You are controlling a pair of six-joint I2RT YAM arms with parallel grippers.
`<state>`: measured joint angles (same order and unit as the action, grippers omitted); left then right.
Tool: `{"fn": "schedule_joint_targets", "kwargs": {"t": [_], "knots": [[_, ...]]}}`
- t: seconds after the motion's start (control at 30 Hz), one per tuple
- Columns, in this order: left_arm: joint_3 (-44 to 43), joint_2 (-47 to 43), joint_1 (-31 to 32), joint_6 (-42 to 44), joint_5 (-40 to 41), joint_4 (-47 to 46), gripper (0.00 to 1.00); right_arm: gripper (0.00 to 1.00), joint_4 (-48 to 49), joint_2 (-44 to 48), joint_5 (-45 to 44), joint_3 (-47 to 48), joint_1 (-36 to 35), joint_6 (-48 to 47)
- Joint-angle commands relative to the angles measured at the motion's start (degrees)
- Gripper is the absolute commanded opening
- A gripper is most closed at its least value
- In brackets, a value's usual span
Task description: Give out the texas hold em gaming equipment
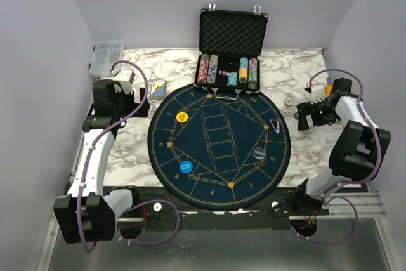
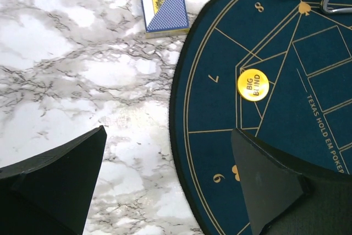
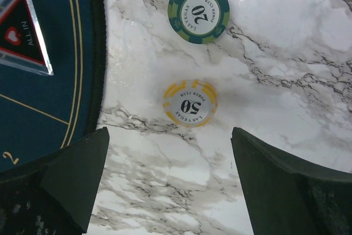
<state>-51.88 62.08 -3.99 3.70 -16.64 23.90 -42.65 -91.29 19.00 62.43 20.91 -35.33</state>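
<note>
My left gripper (image 2: 168, 136) is open and holds nothing; it hangs over the marble table at the left edge of the round dark-blue mat (image 2: 286, 152). Ahead of it lie a playing-card deck (image 2: 161, 3) on the marble and a yellow "big blind" disc (image 2: 253, 84) on the mat. My right gripper (image 3: 169, 133) is open and empty above the marble, just short of a yellow-rimmed "50" chip (image 3: 190, 103). A green "20" chip (image 3: 198, 11) lies farther on. From above, the mat also carries a blue disc (image 1: 185, 167) and a clear dealer disc (image 1: 259, 152).
An open black case (image 1: 232, 42) with rows of chips stands at the mat's far edge. A clear triangular "all in" marker (image 3: 22, 31) rests on the mat's right side. A clear plastic compartment box (image 1: 106, 57) sits at the far left corner.
</note>
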Motion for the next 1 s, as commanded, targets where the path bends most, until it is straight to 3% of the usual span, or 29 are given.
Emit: {"fn": "schedule_joint_targets", "kwargs": {"t": [0.0, 0.57, 0.97], "knots": [[0.0, -1.6, 0.1, 0.1, 3.0, -1.4, 0.98, 0.95, 1.0, -3.5, -2.7, 1.7, -0.1, -1.4], [-0.1, -3.1, 0.1, 2.0, -2.9, 1.1, 0.98, 0.74, 6.2, -9.7, -5.6, 1.1, -0.1, -0.3], [0.1, -2.8, 0.1, 2.3, -2.9, 1.1, 0.98, 0.5, 5.4, -9.6, -5.2, 2.4, -0.1, -0.3]]}}
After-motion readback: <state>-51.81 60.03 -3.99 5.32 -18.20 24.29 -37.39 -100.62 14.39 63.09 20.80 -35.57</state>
